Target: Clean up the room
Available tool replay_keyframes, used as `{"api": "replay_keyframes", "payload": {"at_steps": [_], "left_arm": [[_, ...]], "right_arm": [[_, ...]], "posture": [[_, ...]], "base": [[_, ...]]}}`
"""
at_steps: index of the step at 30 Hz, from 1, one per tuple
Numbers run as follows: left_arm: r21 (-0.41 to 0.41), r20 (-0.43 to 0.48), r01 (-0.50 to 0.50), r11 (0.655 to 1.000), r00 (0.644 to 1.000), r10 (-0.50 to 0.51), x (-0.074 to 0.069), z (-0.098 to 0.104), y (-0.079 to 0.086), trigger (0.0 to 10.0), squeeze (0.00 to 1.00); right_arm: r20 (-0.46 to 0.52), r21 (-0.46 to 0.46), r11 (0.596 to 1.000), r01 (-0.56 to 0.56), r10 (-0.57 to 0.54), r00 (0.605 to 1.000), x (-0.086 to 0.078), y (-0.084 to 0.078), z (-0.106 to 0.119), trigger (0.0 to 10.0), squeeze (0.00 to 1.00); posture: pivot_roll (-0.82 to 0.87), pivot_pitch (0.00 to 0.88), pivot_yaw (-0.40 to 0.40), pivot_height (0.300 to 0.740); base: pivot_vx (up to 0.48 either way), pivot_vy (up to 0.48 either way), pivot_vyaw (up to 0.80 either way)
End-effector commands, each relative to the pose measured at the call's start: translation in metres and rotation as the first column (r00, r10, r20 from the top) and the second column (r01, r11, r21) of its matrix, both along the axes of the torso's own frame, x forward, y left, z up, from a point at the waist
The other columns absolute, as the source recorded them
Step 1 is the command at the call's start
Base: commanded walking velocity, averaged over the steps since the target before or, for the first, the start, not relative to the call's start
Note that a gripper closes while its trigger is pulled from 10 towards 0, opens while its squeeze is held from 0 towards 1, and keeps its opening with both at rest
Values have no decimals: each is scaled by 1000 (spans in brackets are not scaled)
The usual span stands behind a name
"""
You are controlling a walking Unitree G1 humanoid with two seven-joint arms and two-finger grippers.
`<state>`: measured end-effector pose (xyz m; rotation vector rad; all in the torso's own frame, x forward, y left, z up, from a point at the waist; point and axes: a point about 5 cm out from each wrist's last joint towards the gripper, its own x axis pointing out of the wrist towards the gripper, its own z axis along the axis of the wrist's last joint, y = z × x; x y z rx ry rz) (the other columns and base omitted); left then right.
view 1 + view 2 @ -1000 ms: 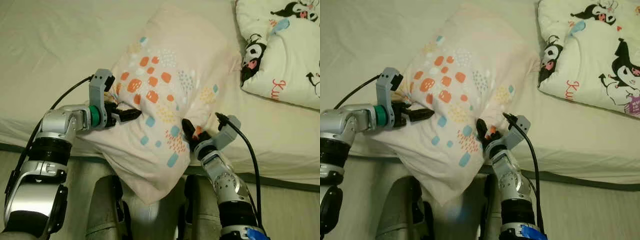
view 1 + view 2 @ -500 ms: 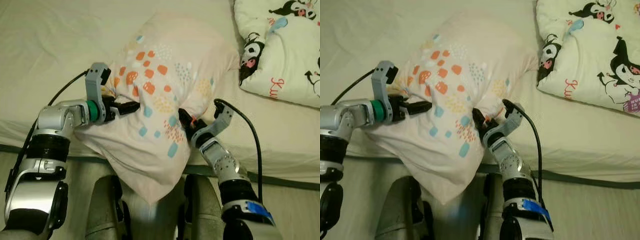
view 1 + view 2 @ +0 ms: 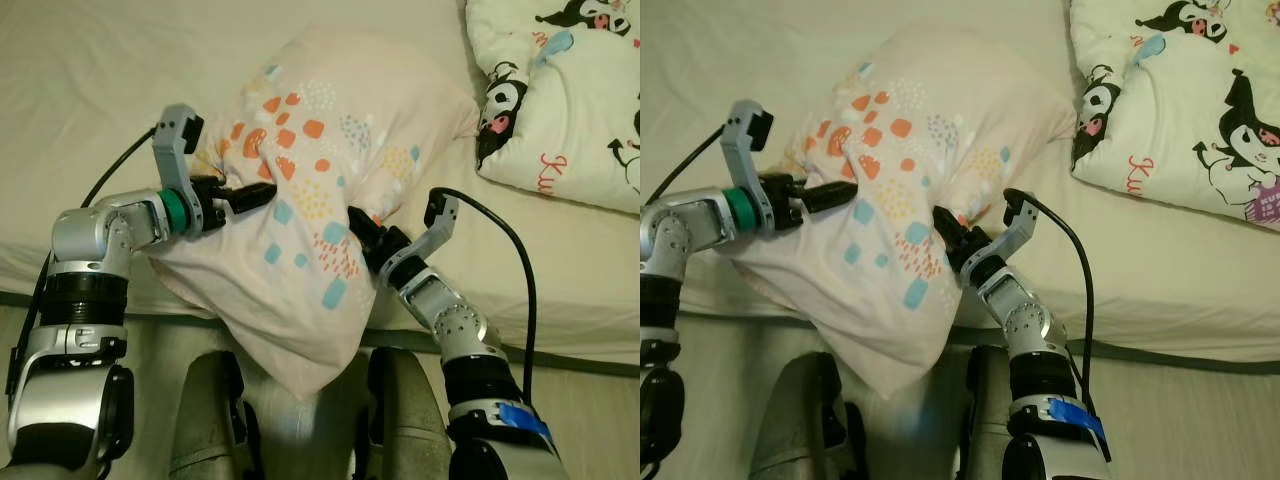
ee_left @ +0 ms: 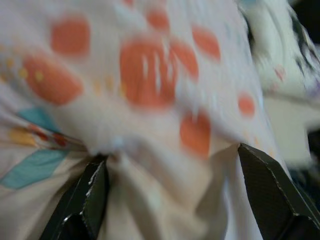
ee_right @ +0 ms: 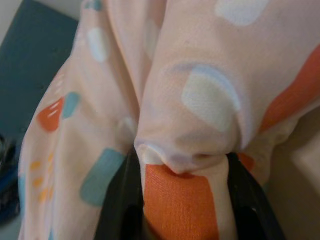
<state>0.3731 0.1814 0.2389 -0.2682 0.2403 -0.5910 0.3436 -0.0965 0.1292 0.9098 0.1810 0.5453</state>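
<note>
A cream-sheeted bed (image 3: 120,90) spans the scene before me. Across its near edge lies the pink pillow (image 3: 320,190), printed with orange and teal blotches, its lower corner hanging off the mattress toward my legs. At the bed's far right corner rests a white cartoon-print cushion (image 3: 570,110), just beside the pillow's upper end. My left gripper (image 3: 240,197) bites the pillow's left side, its black fingers (image 4: 90,200) pinching a bunched fold of fabric between them. My right gripper (image 3: 368,232) grips the pillow's right side near the bed's front edge, jaws clamped narrow on a ridge of cloth, as my right wrist view shows up close.
</note>
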Motion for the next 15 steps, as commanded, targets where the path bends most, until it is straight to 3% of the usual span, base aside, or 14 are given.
{"api": "replay_keyframes", "payload": {"at_steps": [1, 2, 3, 7, 8, 10, 11, 14, 15], "left_arm": [[-25, 76, -6, 1000, 997, 8, 5, 16, -4, 10000, 0], [-4, 88, -34, 999, 996, 34, 12, 20, -6, 10000, 0], [48, 99, -40, 998, 994, 36, 18, 20, -11, 10000, 1000], [116, 98, -45, 992, 995, 34, 25, 16, -18, 10000, 1000], [145, 97, -23, 989, 995, 9, 29, 14, -27, 10000, 1000], [145, 97, -23, 989, 995, 9, 29, 14, -27, 10000, 1000], [263, 122, 25, 964, 991, -59, 34, 6, -48, 10000, 1000], [317, 136, 36, 948, 987, -83, 35, 3, -54, 10000, 1000], [461, 172, 6, 887, 981, -96, 37, -5, -56, 10000, 1000]], "right_arm": [[-9, 21, 997, -78, 78, 997, -7, 15, -5, 0, 0], [-18, 19, 997, -75, 76, 997, -9, 14, -8, 0, 0], [-26, 18, 997, -73, 73, 997, -10, 14, -10, 0, 0], [-32, 19, 997, -71, 71, 997, -11, 14, -12, 0, 0], [-34, 20, 998, -66, 67, 997, -11, 13, -12, 0, 0], [-34, 20, 998, -66, 67, 997, -11, 13, -12, 0, 0], [-39, 20, 998, -58, 58, 998, -12, 11, -13, 0, 0], [-40, 20, 998, -56, 56, 998, -12, 10, -13, 0, 0], [-37, 21, 998, -51, 52, 998, -13, 9, -12, 0, 0]], "posture": [[-32, 210, 5, 590], [-34, 209, 5, 590], [-34, 209, 6, 590], [-36, 208, 7, 590], [-40, 207, 9, 590], [-40, 207, 9, 590], [-53, 207, 13, 590], [-53, 207, 13, 590], [-66, 208, 16, 590]], "base": [[0, 0, 0], [0, 0, 0], [0, 0, 0], [0, 0, 0], [0, 0, 0], [0, 0, 0], [0, 0, 0], [0, 0, 0], [0, 0, 0]]}}
